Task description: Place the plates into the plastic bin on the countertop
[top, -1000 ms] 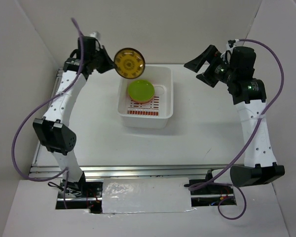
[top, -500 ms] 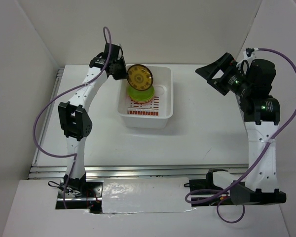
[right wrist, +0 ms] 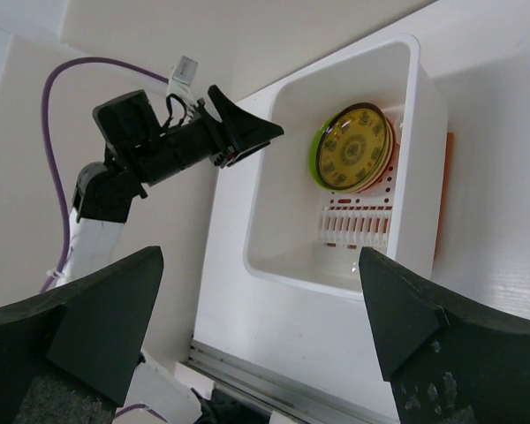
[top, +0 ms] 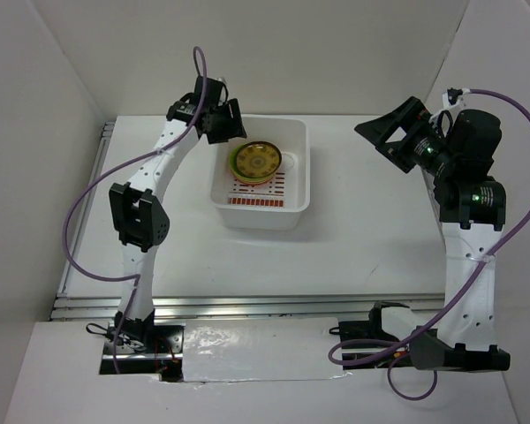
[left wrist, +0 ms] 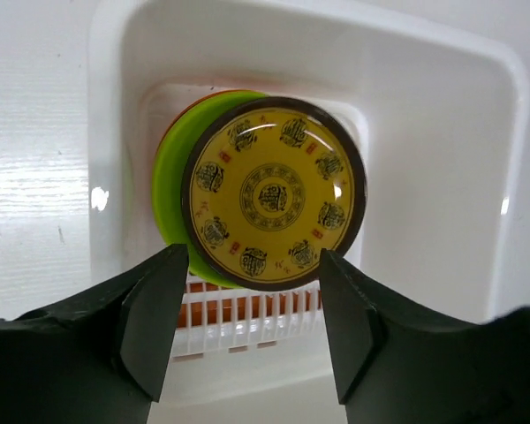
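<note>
Left gripper (left wrist: 253,265) hovers over the far left end of the plastic bin (top: 302,163), jaws well apart, holding nothing. The brown-and-gold plate (left wrist: 274,196) lies flat below it, on top of a lime green plate (left wrist: 170,203). An orange rim (right wrist: 389,164) peeks out underneath, possibly more than one plate, as the stack hides the rest. The black fingers cut off the bin's near wall and part of the red slots. The right gripper (right wrist: 258,265) hangs spread wide and empty above the countertop (top: 362,230), well right of the bin.
</note>
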